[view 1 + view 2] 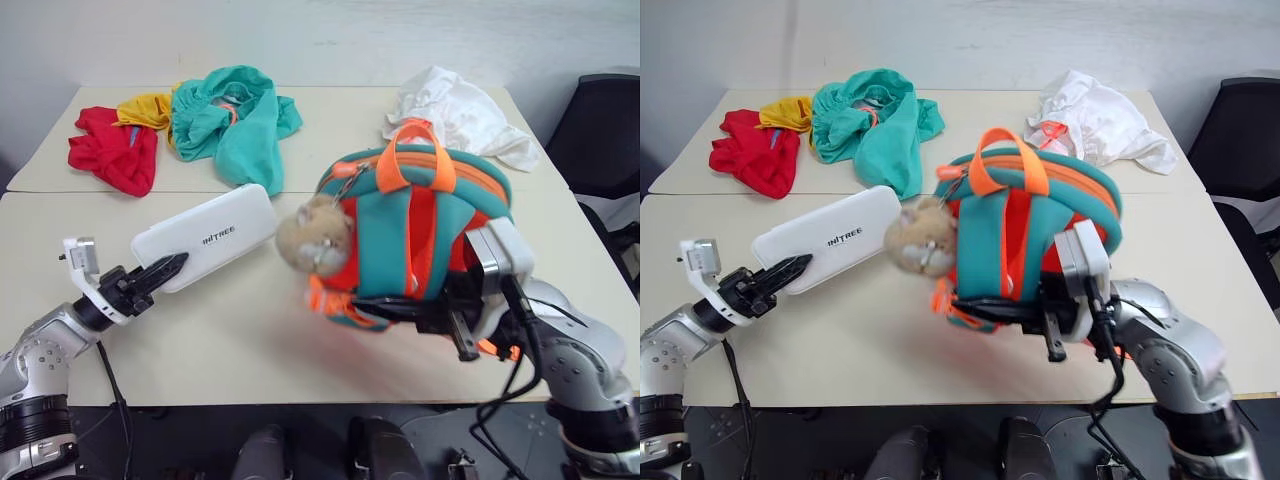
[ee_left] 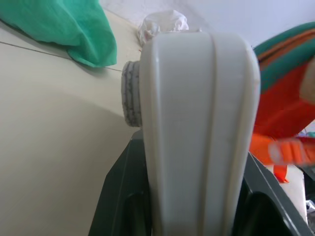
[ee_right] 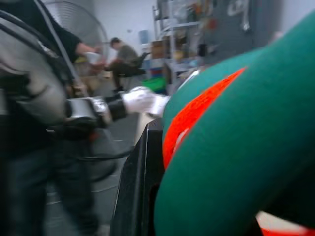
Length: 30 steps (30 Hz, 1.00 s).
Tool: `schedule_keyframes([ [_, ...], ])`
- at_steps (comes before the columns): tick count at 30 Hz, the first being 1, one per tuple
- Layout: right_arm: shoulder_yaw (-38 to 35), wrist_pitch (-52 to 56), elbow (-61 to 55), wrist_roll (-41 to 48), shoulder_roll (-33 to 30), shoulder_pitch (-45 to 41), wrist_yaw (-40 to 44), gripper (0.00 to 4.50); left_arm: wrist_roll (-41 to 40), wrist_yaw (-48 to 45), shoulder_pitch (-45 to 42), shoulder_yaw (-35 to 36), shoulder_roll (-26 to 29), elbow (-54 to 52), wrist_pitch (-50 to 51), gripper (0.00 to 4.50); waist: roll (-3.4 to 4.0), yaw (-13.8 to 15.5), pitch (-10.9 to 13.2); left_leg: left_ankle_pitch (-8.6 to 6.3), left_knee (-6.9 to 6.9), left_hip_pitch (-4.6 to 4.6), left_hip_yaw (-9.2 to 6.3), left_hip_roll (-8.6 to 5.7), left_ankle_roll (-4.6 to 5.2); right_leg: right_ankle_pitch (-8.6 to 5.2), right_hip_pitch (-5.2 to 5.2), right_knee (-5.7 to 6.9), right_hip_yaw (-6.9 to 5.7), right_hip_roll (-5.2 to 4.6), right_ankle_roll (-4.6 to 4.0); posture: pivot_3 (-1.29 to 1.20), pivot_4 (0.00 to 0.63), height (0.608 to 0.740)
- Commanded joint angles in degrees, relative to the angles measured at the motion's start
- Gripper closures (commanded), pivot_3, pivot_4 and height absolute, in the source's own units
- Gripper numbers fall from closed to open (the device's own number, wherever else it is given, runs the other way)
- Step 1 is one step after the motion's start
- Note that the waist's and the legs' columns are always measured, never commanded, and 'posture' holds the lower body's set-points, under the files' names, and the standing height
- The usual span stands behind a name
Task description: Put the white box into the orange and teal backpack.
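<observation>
Now | left fingers [image 1: 168, 268] clamp white box [image 1: 210, 235] | right fingers [image 1: 400, 312] grip backpack [image 1: 415, 235] | teal garment [image 1: 232, 120] behind

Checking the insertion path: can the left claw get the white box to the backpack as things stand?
Probably yes: the left claw holds the white box, and bare table lies between it and the backpack, gripped by the right claw.
</observation>
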Motion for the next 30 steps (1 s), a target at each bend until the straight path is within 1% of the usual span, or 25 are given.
schedule_keyframes([
  [1,-6.2,1.3,-0.4,3.4,-2.5,2.9,-0.5,4.49,-4.4,-3.2,1.5,4.2,1.8,-6.3,-0.1,3.23,-0.09,0.0,0.0,-0.02,0.00,0.00,0.00,-0.03,0.04,0.00,0.02,-0.05,-0.03,-0.04,0.00,0.00,0.150,0.740],
  [5,-6.8,0.1,1.5,0.7,-3.0,3.5,0.3,4.49,-9.3,-0.3,3.5,7.6,1.9,-14.9,2.6,3.23,-0.15,-0.1,0.0,-0.07,0.04,0.01,0.01,-0.07,0.10,0.03,0.07,-0.21,-0.03,-0.12,0.06,0.00,0.150,0.740],
  [9,-5.0,-0.4,1.4,-1.0,-1.0,3.3,-1.1,4.49,-15.6,2.8,7.4,12.1,3.4,-23.2,6.6,3.23,-0.14,-0.2,0.0,-0.09,0.01,0.05,0.00,-0.04,0.03,0.03,0.05,-0.18,-0.02,-0.11,0.06,0.00,0.150,0.740],
  [11,-4.5,-0.2,1.5,-1.2,-0.1,3.5,-1.6,4.49,-19.1,3.8,9.5,13.3,4.0,-27.0,8.4,3.23,-0.14,-0.2,0.0,-0.08,0.00,0.05,0.00,-0.04,0.02,0.03,0.03,-0.16,-0.03,-0.11,0.06,0.00,0.150,0.740],
  [14,-4.1,-0.2,1.8,-2.2,0.5,3.7,-1.7,4.49,-20.9,4.6,10.7,12.6,4.3,-30.6,8.8,3.23,-0.14,0.0,0.0,-0.08,0.01,0.05,0.00,-0.08,0.03,0.03,0.05,-0.18,-0.01,-0.13,0.06,0.00,0.150,0.740],
  [18,-3.9,0.1,2.5,-3.1,0.4,4.0,-1.2,4.49,-22.8,6.8,8.6,10.6,4.0,-32.6,8.3,3.23,-0.14,0.5,0.0,-0.08,0.02,0.05,-0.02,-0.11,0.03,0.03,0.06,-0.19,-0.02,-0.15,0.06,0.00,0.150,0.740],
  [21,-3.8,0.1,2.7,-3.5,0.3,3.9,-0.8,4.49,-20.0,8.9,5.6,7.9,2.7,-32.0,5.4,3.23,-0.14,1.0,0.0,-0.08,0.02,0.04,-0.01,-0.11,0.03,0.03,0.06,-0.19,-0.03,-0.14,0.06,0.00,0.150,0.740],
  [22,-3.7,0.2,2.7,-3.6,0.2,3.9,-0.8,4.49,-18.0,8.1,5.0,6.2,2.8,-31.7,4.2,3.23,-0.14,1.1,0.0,-0.08,0.02,0.05,-0.01,-0.12,0.03,0.03,0.06,-0.19,-0.03,-0.13,0.06,0.00,0.150,0.740],
  [27,-3.9,0.1,3.1,-4.3,-0.2,3.9,-0.2,4.49,-11.5,0.9,4.7,-1.0,5.8,-31.6,0.9,3.23,-0.14,1.3,0.0,-0.09,0.02,0.03,0.04,-0.12,0.04,0.03,0.06,-0.21,-0.04,-0.06,0.06,0.00,0.150,0.740],
  [30,-4.3,0.3,3.7,-4.4,-0.2,3.6,-0.2,4.49,-5.2,-4.1,4.9,-4.3,8.8,-29.8,-3.8,3.23,-0.14,1.3,0.0,-0.09,0.02,0.03,0.05,-0.12,0.04,0.03,0.06,-0.23,-0.04,-0.05,0.06,0.00,0.150,0.740],
])
